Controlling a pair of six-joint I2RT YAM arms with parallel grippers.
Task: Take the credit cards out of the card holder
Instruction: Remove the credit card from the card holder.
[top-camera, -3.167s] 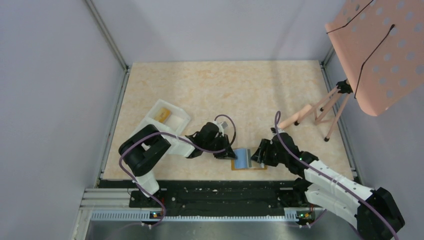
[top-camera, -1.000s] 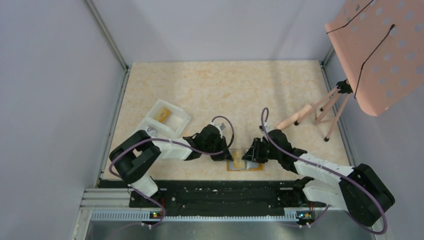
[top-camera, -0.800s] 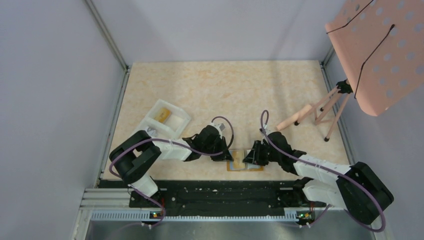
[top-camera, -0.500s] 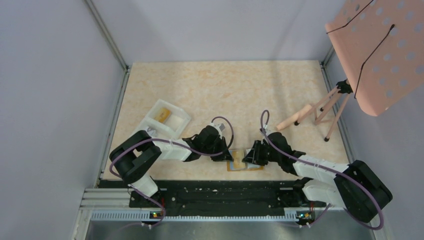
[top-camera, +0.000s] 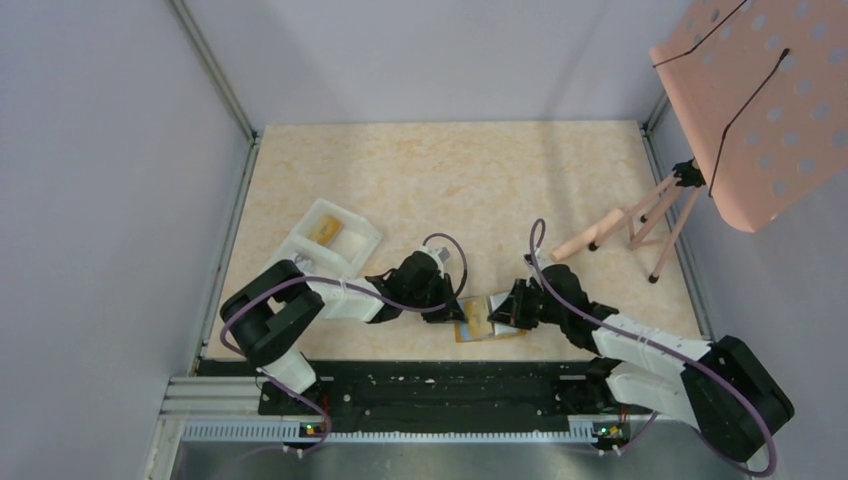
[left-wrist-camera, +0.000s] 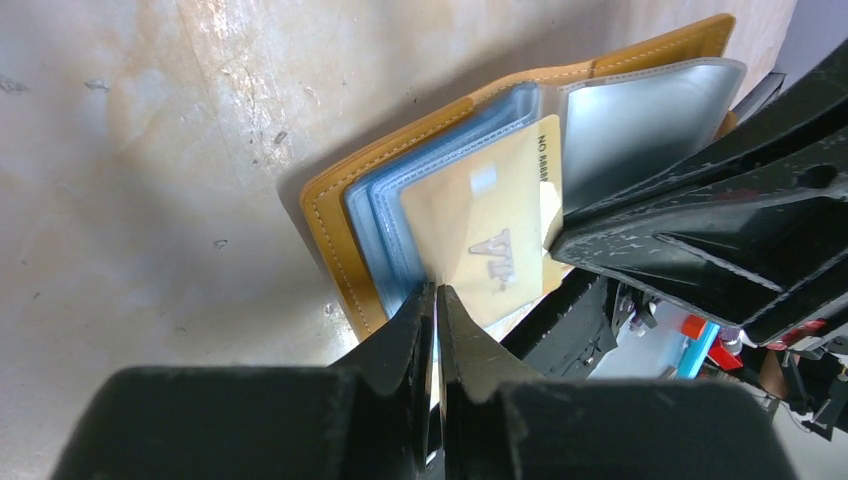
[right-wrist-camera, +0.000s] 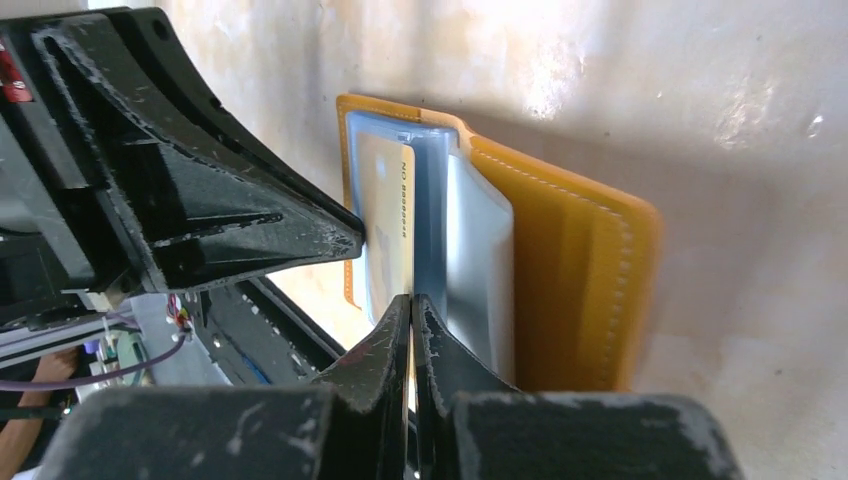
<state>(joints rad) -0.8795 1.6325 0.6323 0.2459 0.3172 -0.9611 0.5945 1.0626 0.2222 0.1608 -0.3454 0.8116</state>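
Top external: tray (top-camera: 330, 240) far-left of card holder (top-camera: 475, 328).

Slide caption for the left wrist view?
Left gripper, jaws nearly shut at a corner of the gold card in the open card holder; right gripper alongside.

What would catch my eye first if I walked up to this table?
Probably the two black arms, nose to nose over an open orange card holder at the near edge of the table. The left gripper is nearly shut at a corner of a yellow card poking out of the holder, while the right gripper is shut on the same card. Next, the pink perforated chair leaning in at the far right.
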